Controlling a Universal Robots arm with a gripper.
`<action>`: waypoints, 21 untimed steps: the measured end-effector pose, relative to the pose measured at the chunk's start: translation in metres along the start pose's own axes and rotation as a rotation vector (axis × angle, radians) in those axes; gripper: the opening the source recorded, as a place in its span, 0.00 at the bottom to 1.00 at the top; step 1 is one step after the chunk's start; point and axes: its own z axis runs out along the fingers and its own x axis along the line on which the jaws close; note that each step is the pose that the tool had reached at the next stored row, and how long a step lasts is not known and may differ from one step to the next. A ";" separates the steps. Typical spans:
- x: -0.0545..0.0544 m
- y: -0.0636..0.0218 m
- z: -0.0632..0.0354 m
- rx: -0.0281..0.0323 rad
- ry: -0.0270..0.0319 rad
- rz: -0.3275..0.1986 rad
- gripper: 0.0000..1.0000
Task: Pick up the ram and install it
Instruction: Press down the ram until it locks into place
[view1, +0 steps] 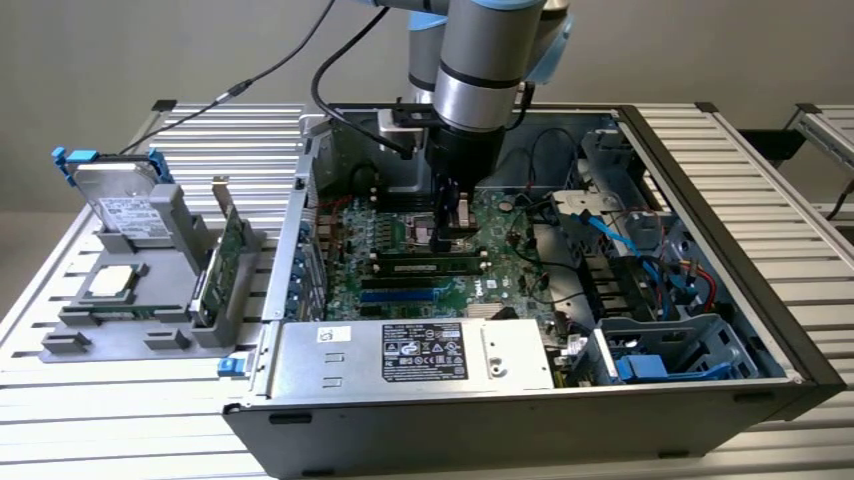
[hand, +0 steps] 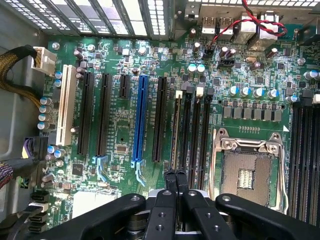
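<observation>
Below, we see the gripper (hand: 175, 176), fingers closed together and holding nothing, poised over the motherboard (hand: 120, 130) beside a seated ram stick (hand: 176, 125).

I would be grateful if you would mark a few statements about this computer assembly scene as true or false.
1. The gripper is shut. True.
2. The hard drive with blue rails sits inside the computer case. False: it stands in the grey holder outside the case, on the exterior view's left.
3. The CPU socket has no cooler on it. True.
4. The gripper is over the power supply. False: it is over the motherboard, by the memory slots.
5. The expansion card is plugged into the motherboard. False: it stands in the grey holder.
</observation>
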 end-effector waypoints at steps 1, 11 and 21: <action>0.000 0.0000 0.0000 -0.0001 -0.0003 0.003 0.10; 0.000 0.0000 0.0003 -0.0075 -0.0055 0.128 0.10; 0.000 -0.0001 0.0007 -0.0159 -0.0173 0.267 0.10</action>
